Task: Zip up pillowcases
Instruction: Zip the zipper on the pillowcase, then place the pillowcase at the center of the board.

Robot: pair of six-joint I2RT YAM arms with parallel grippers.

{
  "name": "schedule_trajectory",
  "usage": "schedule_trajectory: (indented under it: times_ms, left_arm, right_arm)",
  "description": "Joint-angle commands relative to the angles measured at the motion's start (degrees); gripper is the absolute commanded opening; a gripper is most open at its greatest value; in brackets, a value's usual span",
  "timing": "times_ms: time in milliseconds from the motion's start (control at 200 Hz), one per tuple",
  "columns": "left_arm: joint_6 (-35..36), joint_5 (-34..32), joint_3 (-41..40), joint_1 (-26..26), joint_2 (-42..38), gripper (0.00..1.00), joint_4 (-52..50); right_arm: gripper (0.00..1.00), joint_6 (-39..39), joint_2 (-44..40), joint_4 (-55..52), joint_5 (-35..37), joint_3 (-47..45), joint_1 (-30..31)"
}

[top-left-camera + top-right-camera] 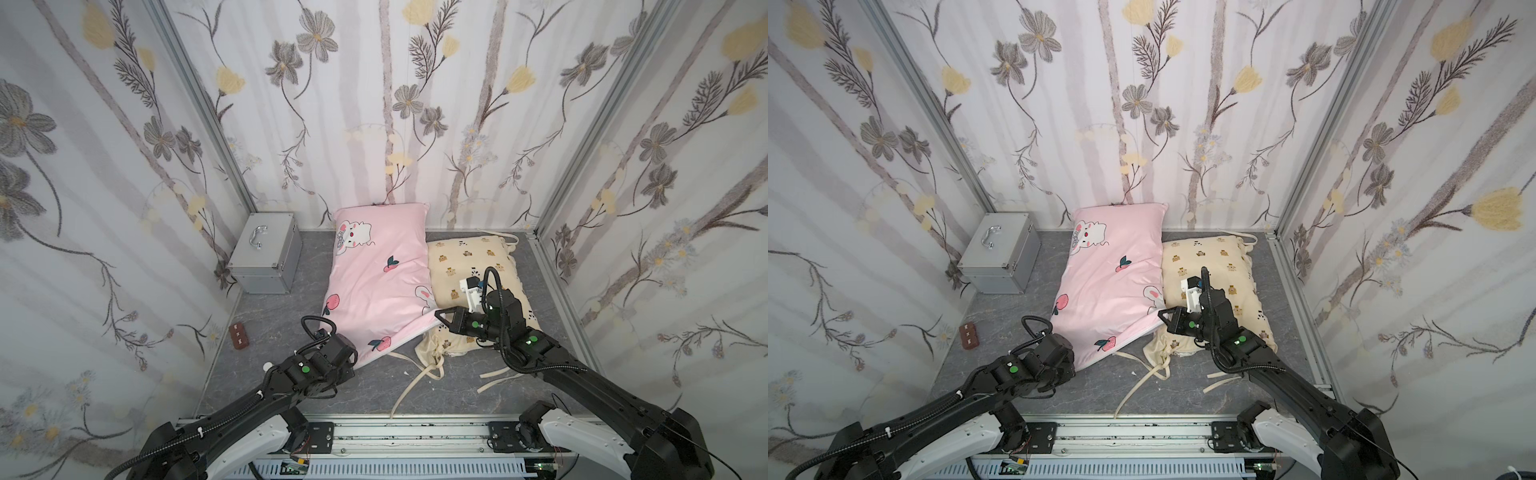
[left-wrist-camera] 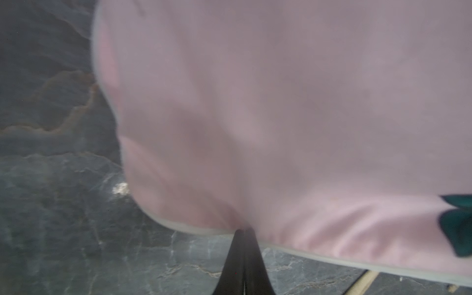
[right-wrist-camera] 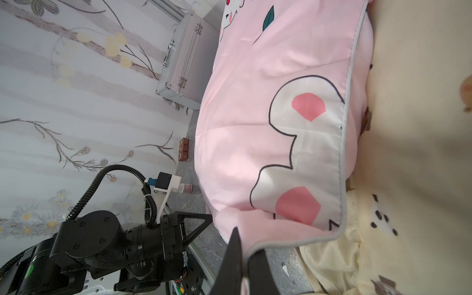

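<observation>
The left arm is stretched low over the desk (image 1: 270,328) from the near left, with its wrist bent toward the near left corner of the pink pillowcase (image 1: 374,274). In the left wrist view the left hand (image 2: 244,231) is seen with its two black fingers (image 2: 231,265) pressed together on the pale piped edge of this pillowcase, so that the fabric is pinched between them. The right arm is reached in from the near right, with its wrist turned to the left across the cream pillowcase (image 1: 469,257). The right hand (image 3: 244,245) is clamped on the other near corner of the pink pillowcase, where the grey piping (image 3: 344,153) is bent around.

The pink pillowcase is laid in the middle of the desk with its far end against the back wall, and the cream pillowcase is touched by its right side. Its cloth is smooth, stuffed and softly creased, and is printed with white bunnies and red fruits. The cream pillowcase is made of a finely ribbed cloth with tiny bears. Long flat ties (image 1: 415,384) are trailed from it over the grey marbled surface. A grey metal box (image 1: 266,257) with a curved handle is placed at the far left.
</observation>
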Motion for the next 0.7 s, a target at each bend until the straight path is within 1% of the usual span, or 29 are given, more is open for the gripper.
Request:
schedule_trajectory:
  times_ms: [0, 105, 205, 250, 260, 265, 275, 285, 295, 300, 310, 320, 330, 335, 350, 370, 380, 430, 480, 535, 605, 650, 695]
  left_arm:
    - [-0.1, -3.8, -0.6, 2.0, -1.9, 0.00, -8.1]
    - [1.1, -5.2, -0.6, 4.2, -3.3, 0.00, -11.3]
    - [1.8, -5.0, -0.6, 5.3, -3.5, 0.00, -10.7]
    - [2.0, -5.4, 0.4, 5.5, -2.8, 0.00, -11.2]
    - [2.1, -5.7, 0.8, 5.5, -2.7, 0.00, -11.6]
    - [2.2, -5.8, 1.1, 5.5, -2.6, 0.00, -11.8]
    - [2.4, -6.0, 1.6, 5.5, -2.5, 0.00, -12.2]
    - [2.6, -6.4, 2.1, 5.5, -2.4, 0.03, -12.5]
    - [2.9, -6.6, 2.7, 5.5, -2.2, 0.07, -13.0]
    - [3.0, -6.8, 3.1, 5.5, -2.2, 0.10, -13.3]
    - [3.4, -7.1, 3.7, 5.4, -2.2, 0.15, -13.6]
    - [3.7, -7.5, 4.4, 5.4, -2.2, 0.19, -14.1]
    - [4.1, -7.8, 5.3, 5.4, -2.1, 0.24, -14.5]
    - [4.3, -8.0, 5.7, 5.4, -2.1, 0.27, -14.7]
    - [4.8, -8.5, 7.0, 5.3, -2.1, 0.32, -15.3]
    - [5.8, -9.3, 8.8, 5.2, -1.8, 0.40, -16.0]
    - [6.2, -9.7, 9.9, 5.1, -1.7, 0.43, -16.4]
    - [8.6, -11.2, 15.2, 4.8, -0.2, 0.54, -17.6]
    - [10.7, -11.7, 20.5, 4.1, 2.8, 0.59, -16.9]
    - [12.5, -10.9, 25.0, 2.1, 7.3, 0.61, -13.5]
    - [14.2, -10.0, 29.6, -2.3, 15.5, 0.63, -7.6]
    - [15.1, -8.5, 31.7, -4.4, 21.3, 0.64, -3.7]
    - [15.7, -6.3, 32.6, -5.5, 26.8, 0.64, 0.3]
  right_arm:
    - [0.00, -3.1, -0.9, -0.6, 3.0, 2.0, -1.1]
    - [0.00, -3.8, -1.4, -1.5, 3.2, 2.3, -1.8]
    - [0.00, -3.9, 0.2, -1.0, 1.4, 2.4, -1.7]
    - [0.00, -5.0, 1.0, -3.1, 0.5, 3.5, -1.7]
    - [0.02, -5.4, 1.2, -4.0, 0.6, 4.0, -1.8]
    - [0.04, -5.7, 1.2, -4.5, 0.6, 4.0, -1.8]
    - [0.11, -6.4, 1.2, -5.6, 0.9, 4.6, -1.8]
    - [0.19, -6.9, 1.2, -6.6, 1.3, 5.1, -1.7]
    - [0.29, -7.6, 1.2, -7.8, 1.9, 5.2, -1.8]
    - [0.31, -7.9, 1.1, -8.4, 2.2, 5.2, -1.8]
    - [0.43, -8.6, 1.0, -9.7, 2.9, 5.3, -1.9]
    - [0.49, -9.2, 0.7, -10.9, 3.8, 6.9, -2.0]
    - [0.61, -9.8, 0.5, -12.3, 4.8, 7.7, -2.2]
    - [0.64, -10.1, 0.4, -13.0, 5.3, 8.0, -2.3]
    - [0.80, -10.8, 0.1, -15.0, 7.2, 8.5, -2.6]
    - [0.96, -11.9, -0.5, -17.5, 9.3, 9.1, -3.5]
    - [0.99, -12.4, -0.9, -18.8, 10.2, 9.4, -4.0]
    - [1.00, -14.1, -2.6, -24.0, 14.5, 10.0, -8.0]
    - [1.00, -15.2, -3.9, -27.9, 17.2, 10.1, -14.0]
    - [1.00, -16.2, -4.6, -31.1, 20.0, 10.2, -20.8]
    - [1.00, -18.0, -5.0, -31.7, 22.1, 9.3, -29.5]
    - [1.00, -18.7, -4.8, -30.4, 21.8, 8.4, -35.3]
    - [1.00, -19.3, -4.3, -27.3, 19.4, 6.9, -41.1]
